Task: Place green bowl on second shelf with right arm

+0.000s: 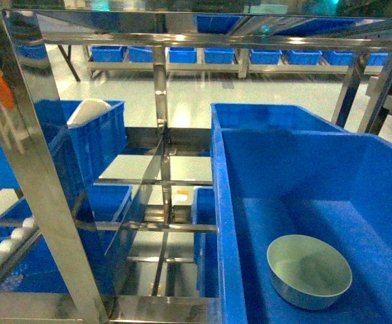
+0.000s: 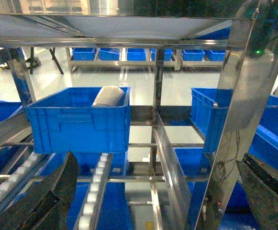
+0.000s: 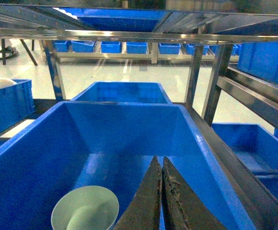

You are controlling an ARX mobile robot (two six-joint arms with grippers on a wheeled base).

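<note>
Basically, the green bowl (image 1: 309, 270) sits upright on the floor of the big blue crate (image 1: 297, 162) on the second shelf (image 3: 253, 98), near end of the crate, apart from every wall as far as can be seen. Judging by that, placement looks done and the step in hand is backing the right arm out.

The right gripper (image 3: 161, 191) shows in the right wrist view with its fingers pressed together, nothing between them, just right of the bowl and not touching it. It is not seen in the head view.

To do it well: draw the arm up and toward the near side, keeping the closed fingers off the bowl rim so it doesn't get dragged or tipped.

Edges: the crate's right wall is close to the fingers, and the steel rack post (image 3: 214, 81) with its slanted rail stands just beyond it. A shelf beam runs overhead, so lift is limited. Open room is mainly the crate's middle and far end.

The left gripper (image 2: 153, 201) has its fingers spread wide, empty, facing the left-side crate holding a white dome (image 2: 109, 96).
</note>
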